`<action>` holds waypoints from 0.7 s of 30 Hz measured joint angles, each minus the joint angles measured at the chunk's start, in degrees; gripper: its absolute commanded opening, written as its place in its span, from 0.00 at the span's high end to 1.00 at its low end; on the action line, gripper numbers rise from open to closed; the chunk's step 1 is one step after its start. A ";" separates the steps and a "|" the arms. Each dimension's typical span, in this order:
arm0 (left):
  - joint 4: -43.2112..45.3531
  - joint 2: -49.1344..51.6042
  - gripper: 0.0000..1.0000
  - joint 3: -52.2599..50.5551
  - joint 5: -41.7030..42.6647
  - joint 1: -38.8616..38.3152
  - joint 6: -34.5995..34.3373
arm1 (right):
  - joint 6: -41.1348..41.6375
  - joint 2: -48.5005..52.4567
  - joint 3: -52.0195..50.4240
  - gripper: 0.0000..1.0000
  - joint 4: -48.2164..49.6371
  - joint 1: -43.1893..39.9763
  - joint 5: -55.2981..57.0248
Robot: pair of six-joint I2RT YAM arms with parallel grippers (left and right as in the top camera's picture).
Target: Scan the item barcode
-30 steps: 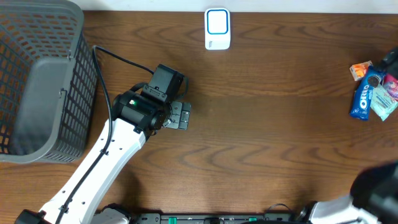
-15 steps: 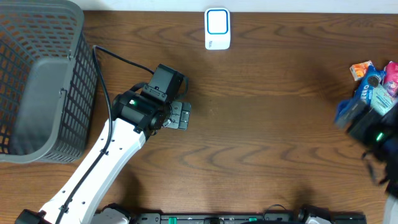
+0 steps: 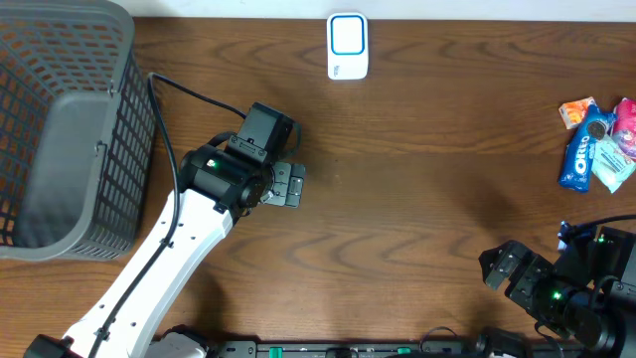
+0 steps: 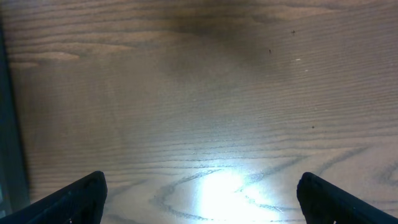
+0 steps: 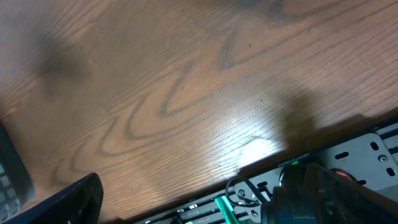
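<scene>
Four snack packets [image 3: 599, 149] lay bunched at the far right edge of the desk [image 3: 427, 199], touching or overlapping one another and well apart from both tools. The largest, a blue Oreo packet [image 3: 574, 164], was judged the likeliest item to be scanned. It was expected to be light, with a slick, crinkly film wrapper and brittle biscuits inside, so only a gentle squeeze would be called for. A hold across its narrow width near the middle was judged best, leaving the printed faces uncovered. No barcode could be made out on it. A pale packet [image 3: 614, 167], a pink packet [image 3: 626, 121] and an orange packet [image 3: 573, 112] lay against it and were judged soft and just as light.

By size, one desk was counted, then one dark mesh basket [image 3: 134, 149] at the left edge. Two tools followed. The left tool [image 3: 290, 184] hung over bare wood beside the basket, its jaws spread wide with nothing between them. The right tool [image 3: 500, 268] sat low at the near right corner, spread equally wide and empty. One white scanner [image 3: 348, 46] stood at the far edge, near the middle.
</scene>
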 measured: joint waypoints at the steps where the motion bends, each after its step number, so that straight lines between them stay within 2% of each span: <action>1: -0.02 0.00 0.02 0.00 0.00 0.00 0.00 | 0.00 0.00 0.00 0.01 -0.13 0.00 0.02; 7: -0.02 0.00 0.02 0.00 0.00 0.00 0.00 | -0.09 0.00 0.00 0.01 0.50 0.00 2.16; 15: 0.00 0.00 0.02 0.00 -0.02 0.00 0.00 | -7.67 -0.31 -0.98 0.01 8.87 0.04 -1.92; 18: -0.04 0.00 0.02 0.00 -0.02 0.00 0.00 | -9.01 -2.12 -5.53 0.01 16.57 1.31 -3.26; 21: -0.02 0.00 0.02 0.00 -0.02 0.00 0.00 | -10.60 -6.05 -14.47 0.01 30.49 4.74 -6.78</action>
